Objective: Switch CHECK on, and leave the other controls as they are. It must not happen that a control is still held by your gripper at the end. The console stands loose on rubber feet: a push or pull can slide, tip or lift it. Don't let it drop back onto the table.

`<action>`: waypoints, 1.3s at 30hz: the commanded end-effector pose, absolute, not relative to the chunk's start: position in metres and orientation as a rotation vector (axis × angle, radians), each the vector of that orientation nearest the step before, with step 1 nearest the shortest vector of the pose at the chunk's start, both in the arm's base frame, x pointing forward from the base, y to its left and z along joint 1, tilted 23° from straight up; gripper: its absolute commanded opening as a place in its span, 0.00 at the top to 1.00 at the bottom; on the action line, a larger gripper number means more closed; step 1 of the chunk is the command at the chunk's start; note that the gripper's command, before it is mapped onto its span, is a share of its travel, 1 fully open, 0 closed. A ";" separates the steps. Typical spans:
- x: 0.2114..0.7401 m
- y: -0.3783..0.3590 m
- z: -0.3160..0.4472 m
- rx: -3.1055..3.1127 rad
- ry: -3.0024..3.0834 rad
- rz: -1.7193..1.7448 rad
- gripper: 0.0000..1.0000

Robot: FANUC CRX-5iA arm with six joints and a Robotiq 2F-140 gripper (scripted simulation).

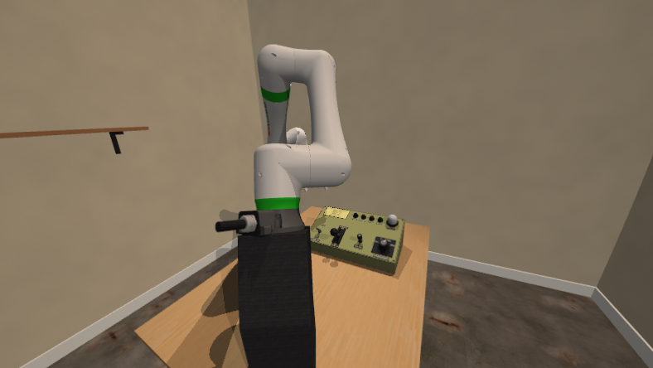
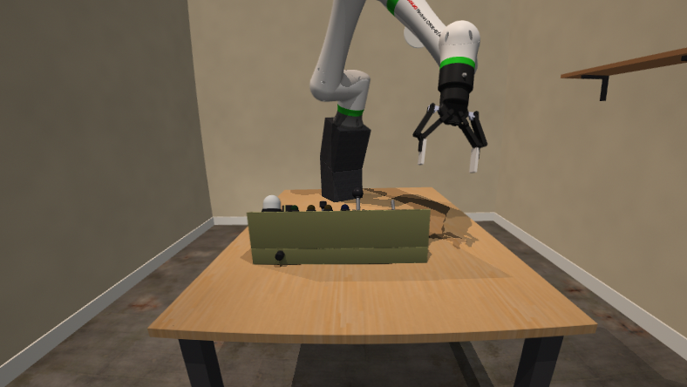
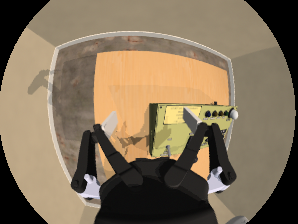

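The olive console (image 1: 363,261) (image 2: 336,230) (image 3: 169,137) stands on the wooden table (image 1: 365,315) (image 2: 384,297) (image 3: 127,83). Its top carries a small toggle (image 1: 318,232) (image 2: 392,203), a black-ball lever (image 1: 338,234) (image 2: 357,193), another small toggle (image 1: 359,237), a joystick (image 1: 384,246), a row of dark knobs (image 1: 367,218) and a white dome (image 1: 392,220) (image 2: 271,201). The labels are too small to read, so I cannot tell which control is CHECK. My gripper (image 2: 447,162) (image 3: 150,114) is open and empty. It hangs high above the table, beyond the console's toggle end. In the top view the arm hides it.
The robot's black pedestal (image 1: 273,292) (image 2: 343,159) stands at the table edge behind the console. A black knob (image 2: 279,255) sits low on the console's rear wall. A wall shelf (image 1: 73,132) (image 2: 624,64) hangs off to the side.
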State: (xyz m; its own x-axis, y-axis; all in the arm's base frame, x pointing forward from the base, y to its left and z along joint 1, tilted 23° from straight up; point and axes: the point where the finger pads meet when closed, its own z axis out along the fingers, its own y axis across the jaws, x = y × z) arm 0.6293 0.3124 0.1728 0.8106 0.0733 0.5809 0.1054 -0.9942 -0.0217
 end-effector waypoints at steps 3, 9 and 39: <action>0.620 0.310 0.166 -2.929 -0.139 -0.949 0.00; 0.596 0.301 0.148 -2.904 -0.127 -0.965 0.00; 0.562 0.286 0.125 -2.869 -0.110 -0.984 0.00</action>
